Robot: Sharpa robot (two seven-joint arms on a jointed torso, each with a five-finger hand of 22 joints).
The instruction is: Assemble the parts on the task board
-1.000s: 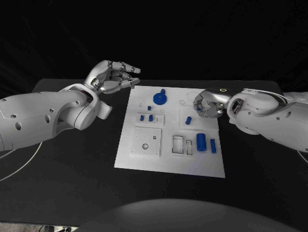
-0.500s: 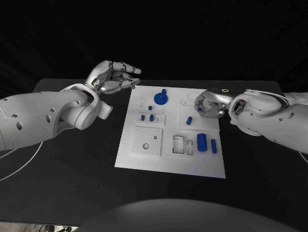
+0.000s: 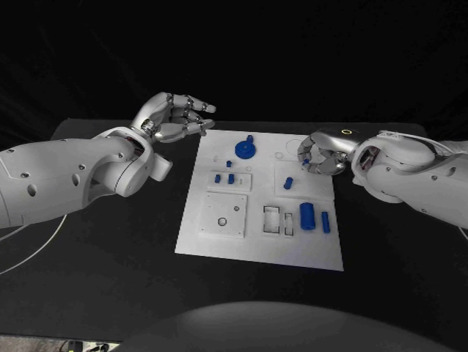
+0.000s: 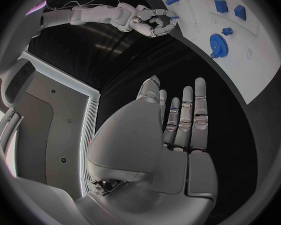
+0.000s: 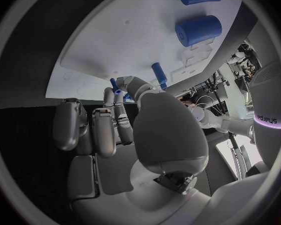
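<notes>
A black table [image 3: 107, 271] spans the scene.

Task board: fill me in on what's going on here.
The right hand is curled over the far right part of the task board and seems to pinch a small blue part. The left hand hovers off the board's far left corner, holding nothing. A blue gear and other blue parts sit on the board.
</notes>
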